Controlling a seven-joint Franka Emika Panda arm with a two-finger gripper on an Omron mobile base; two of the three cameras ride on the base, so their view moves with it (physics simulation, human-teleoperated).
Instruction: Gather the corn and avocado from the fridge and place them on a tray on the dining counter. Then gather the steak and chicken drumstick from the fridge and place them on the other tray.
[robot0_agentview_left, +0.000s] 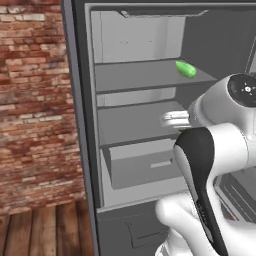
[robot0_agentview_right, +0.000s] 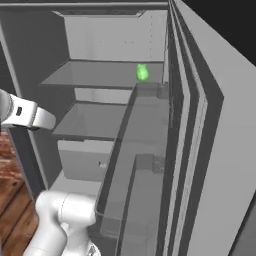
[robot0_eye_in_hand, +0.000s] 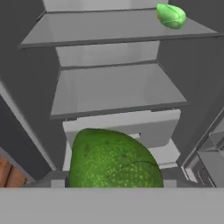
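A dark green, bumpy avocado (robot0_eye_in_hand: 114, 159) sits close against the bottom of the hand view, between the fingers and hiding them. My gripper (robot0_agentview_left: 171, 120) hangs in front of the open fridge at the height of the middle shelf (robot0_agentview_left: 135, 122), shut on the avocado. A sliver of green shows just under the hand in the left base view. The steak, chicken drumstick and trays are out of view.
The pale green, rounded corn (robot0_agentview_left: 186, 68) (robot0_agentview_right: 142, 73) (robot0_eye_in_hand: 171, 15) lies at the right end of the upper shelf (robot0_agentview_left: 140, 75). A drawer (robot0_eye_in_hand: 127, 124) sits below the middle shelf. The open fridge door (robot0_agentview_right: 150, 150) with its bins stands on the right, a brick wall (robot0_agentview_left: 35, 100) on the left.
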